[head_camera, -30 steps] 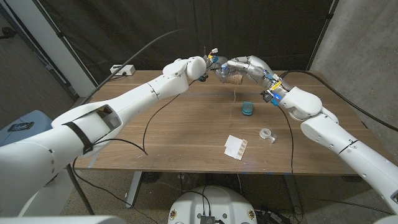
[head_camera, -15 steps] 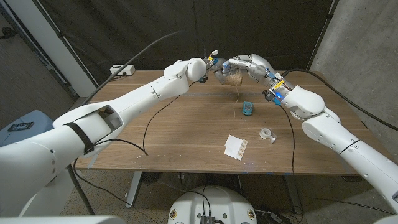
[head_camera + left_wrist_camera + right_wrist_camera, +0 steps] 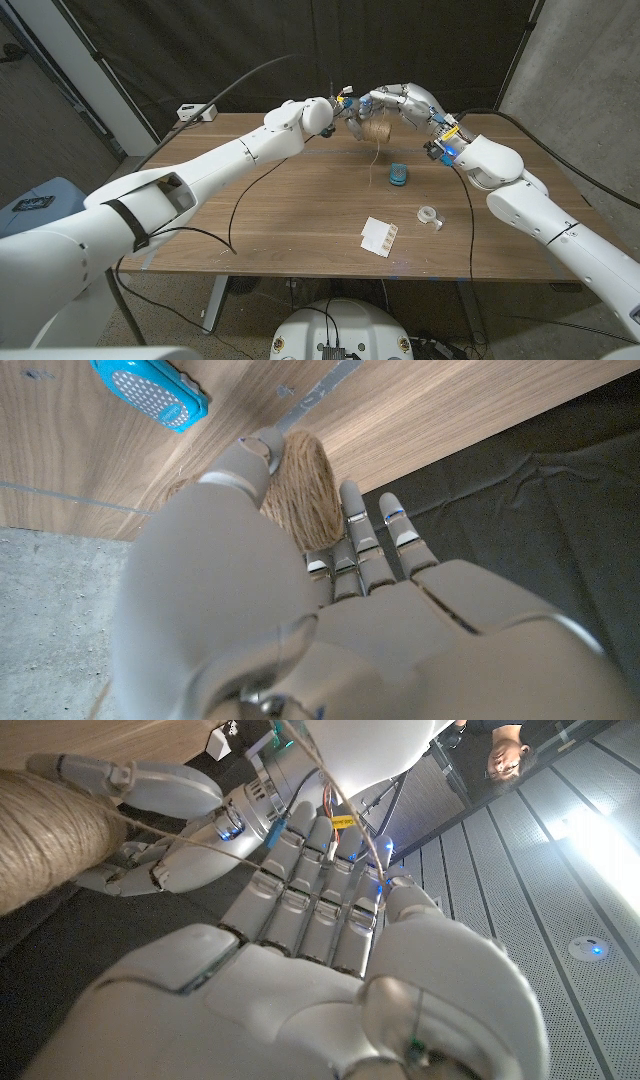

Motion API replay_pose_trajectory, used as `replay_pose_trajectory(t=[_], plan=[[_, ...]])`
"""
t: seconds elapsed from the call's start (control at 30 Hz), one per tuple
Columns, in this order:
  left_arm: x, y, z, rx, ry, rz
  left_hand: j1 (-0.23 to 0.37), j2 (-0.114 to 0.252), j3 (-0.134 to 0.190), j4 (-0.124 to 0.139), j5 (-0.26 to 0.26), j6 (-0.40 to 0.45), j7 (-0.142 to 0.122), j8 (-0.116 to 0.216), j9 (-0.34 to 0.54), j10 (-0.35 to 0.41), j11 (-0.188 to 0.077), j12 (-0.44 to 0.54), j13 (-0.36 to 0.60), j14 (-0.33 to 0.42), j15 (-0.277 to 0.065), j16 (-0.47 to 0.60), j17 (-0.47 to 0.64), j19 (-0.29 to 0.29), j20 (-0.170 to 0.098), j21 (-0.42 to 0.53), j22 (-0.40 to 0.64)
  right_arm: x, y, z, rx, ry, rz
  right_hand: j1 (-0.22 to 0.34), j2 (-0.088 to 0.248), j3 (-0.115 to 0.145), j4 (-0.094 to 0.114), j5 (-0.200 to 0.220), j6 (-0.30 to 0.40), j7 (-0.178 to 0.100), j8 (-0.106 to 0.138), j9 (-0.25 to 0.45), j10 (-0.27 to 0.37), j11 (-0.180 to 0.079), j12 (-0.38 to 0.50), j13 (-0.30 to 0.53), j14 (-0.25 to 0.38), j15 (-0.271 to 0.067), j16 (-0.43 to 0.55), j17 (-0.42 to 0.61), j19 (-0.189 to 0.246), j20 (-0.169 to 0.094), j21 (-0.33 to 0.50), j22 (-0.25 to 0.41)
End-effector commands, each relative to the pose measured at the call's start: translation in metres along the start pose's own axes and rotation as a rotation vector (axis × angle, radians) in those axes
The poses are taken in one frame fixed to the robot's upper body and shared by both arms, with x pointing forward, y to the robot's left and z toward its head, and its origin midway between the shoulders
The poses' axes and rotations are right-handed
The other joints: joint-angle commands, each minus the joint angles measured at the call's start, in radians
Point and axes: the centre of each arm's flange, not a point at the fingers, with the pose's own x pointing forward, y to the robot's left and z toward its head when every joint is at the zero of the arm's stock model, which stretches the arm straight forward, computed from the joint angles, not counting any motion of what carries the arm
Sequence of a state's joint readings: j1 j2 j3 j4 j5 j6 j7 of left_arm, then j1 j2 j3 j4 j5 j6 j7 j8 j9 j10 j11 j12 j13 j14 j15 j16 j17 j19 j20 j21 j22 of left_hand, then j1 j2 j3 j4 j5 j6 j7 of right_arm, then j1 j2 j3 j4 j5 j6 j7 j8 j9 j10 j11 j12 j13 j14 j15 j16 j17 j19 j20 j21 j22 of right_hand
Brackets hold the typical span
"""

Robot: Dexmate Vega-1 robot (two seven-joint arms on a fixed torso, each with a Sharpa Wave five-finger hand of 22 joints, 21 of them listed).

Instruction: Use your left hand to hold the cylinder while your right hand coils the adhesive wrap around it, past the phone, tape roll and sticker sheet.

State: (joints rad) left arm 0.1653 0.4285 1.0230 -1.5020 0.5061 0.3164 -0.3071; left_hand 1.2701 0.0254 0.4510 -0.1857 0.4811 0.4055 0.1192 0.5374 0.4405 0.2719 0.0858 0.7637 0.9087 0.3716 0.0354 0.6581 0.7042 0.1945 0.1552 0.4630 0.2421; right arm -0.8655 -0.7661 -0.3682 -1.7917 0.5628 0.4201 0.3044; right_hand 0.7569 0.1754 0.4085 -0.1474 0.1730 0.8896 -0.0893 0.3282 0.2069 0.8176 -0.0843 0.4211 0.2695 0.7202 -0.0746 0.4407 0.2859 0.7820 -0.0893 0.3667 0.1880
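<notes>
The left robot hand [image 3: 345, 112] grips the cylinder [image 3: 375, 129] in the air above the far part of the desk [image 3: 290, 210], so that the wrap can pass freely around it. In the left wrist view its fingers [image 3: 360, 545] close on the brown wound body. The right robot hand [image 3: 395, 100] is over the cylinder; a thin strand [image 3: 200, 842] runs from the cylinder to its fingers, but whether it pinches the strand cannot be told. A loose end [image 3: 377, 160] hangs down toward the desk. The phone [image 3: 398, 176], tape roll [image 3: 430, 215] and sticker sheet [image 3: 379, 237] lie nearer the robot, well apart from the work.
</notes>
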Motion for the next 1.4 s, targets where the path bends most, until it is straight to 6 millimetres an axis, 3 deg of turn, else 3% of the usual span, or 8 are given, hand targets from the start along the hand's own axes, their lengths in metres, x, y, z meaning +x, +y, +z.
replay_pose_trajectory(t=[0.03, 0.97, 1.4], plan=[[-0.006, -0.007, 0.006, 0.003, -0.028, -0.011, 0.015, 0.053, 0.018, 0.024, 0.004, 0.085, -0.031, 0.224, 0.043, 0.067, -0.061, 0.005, 0.012, 0.003, -0.007, -0.001, 0.001, 0.002, -0.006, 0.01, -0.002, 0.008, -0.006, -0.001, -0.015, -0.008, -0.007, 0.004, -0.004, 0.007, 0.002, 0.002, 0.001, -0.001, -0.004, 0.004, 0.005, -0.003, -0.002, 0.002, 0.008, -0.142, -0.001, 0.003, 0.008, -0.074, 0.01, 0.005], [-0.01, -0.012, 0.009, 0.023, -0.043, -0.012, 0.016, 0.055, 0.017, 0.025, 0.004, 0.088, -0.033, 0.228, 0.042, 0.069, -0.062, 0.003, 0.012, 0.005, -0.007, -0.005, -0.001, -0.001, -0.006, 0.014, -0.004, 0.018, -0.019, 0.01, -0.053, -0.043, -0.026, 0.009, -0.006, 0.011, 0.0, 0.002, 0.001, 0.001, -0.01, 0.005, 0.001, -0.002, -0.009, 0.001, 0.007, -0.142, -0.008, 0.005, 0.005, -0.074, 0.013, 0.005], [-0.012, -0.019, 0.013, 0.035, -0.061, -0.021, 0.017, 0.056, 0.016, 0.024, 0.004, 0.088, -0.035, 0.23, 0.042, 0.069, -0.064, 0.003, 0.013, 0.007, -0.009, -0.005, -0.001, -0.002, -0.007, 0.016, -0.004, 0.022, -0.027, 0.011, -0.073, -0.045, -0.041, 0.01, -0.008, 0.009, 0.0, 0.001, 0.003, 0.002, -0.013, 0.006, 0.006, 0.001, -0.009, 0.003, 0.009, -0.139, -0.007, 0.01, 0.017, -0.055, 0.021, 0.005]])
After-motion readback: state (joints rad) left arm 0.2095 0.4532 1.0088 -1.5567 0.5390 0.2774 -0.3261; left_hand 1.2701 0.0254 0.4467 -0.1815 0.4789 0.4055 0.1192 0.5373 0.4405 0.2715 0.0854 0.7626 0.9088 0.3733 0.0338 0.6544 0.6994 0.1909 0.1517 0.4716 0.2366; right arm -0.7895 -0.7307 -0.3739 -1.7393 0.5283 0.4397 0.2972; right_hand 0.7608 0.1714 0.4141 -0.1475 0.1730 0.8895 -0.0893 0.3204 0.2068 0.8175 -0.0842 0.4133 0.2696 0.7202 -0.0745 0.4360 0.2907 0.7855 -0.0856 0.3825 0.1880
